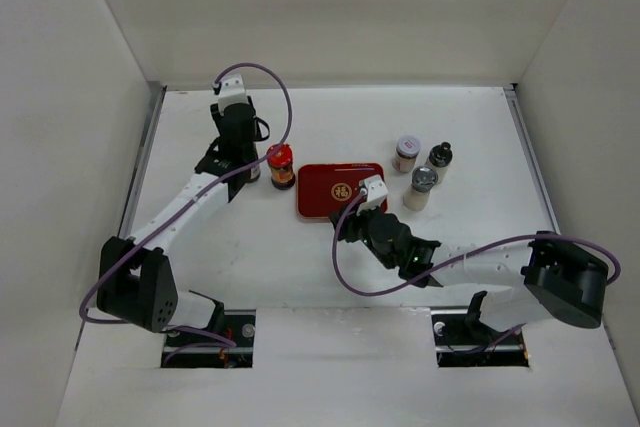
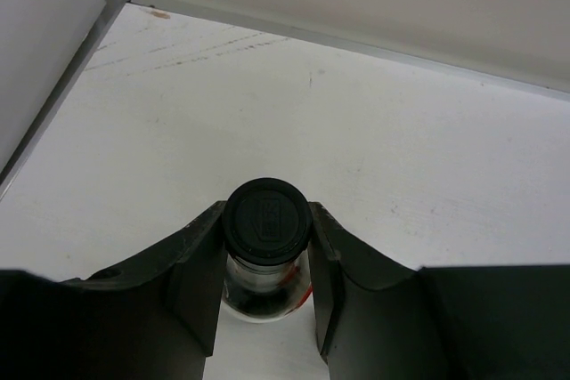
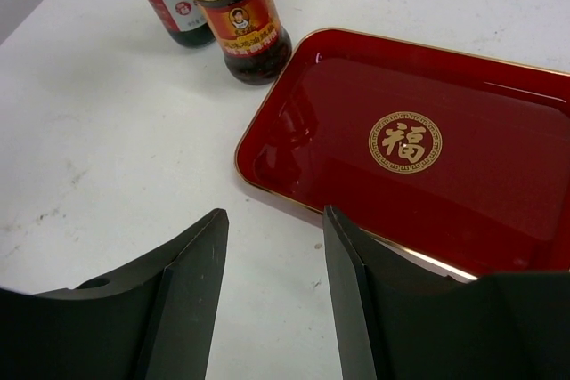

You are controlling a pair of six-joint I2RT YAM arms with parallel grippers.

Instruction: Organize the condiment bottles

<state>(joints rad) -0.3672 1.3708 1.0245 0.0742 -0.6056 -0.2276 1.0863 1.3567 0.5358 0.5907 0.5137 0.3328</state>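
While left fingers (image 2: 200, 284) pinch the black-capped bottle (image 2: 265, 220) at its cap, right fingers (image 3: 189, 295) stand spread — empty.

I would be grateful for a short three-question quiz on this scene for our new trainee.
1. True or false: the red tray already holds a bottle.
2. What sits between the fingers of the left gripper? A) the tray's rim B) the cap of the black-capped bottle C) nothing
3. Fill in the blank: the right gripper, just short of the tray's near edge, is ___ and holds nothing.

Key: 1 false; 2 B; 3 open.
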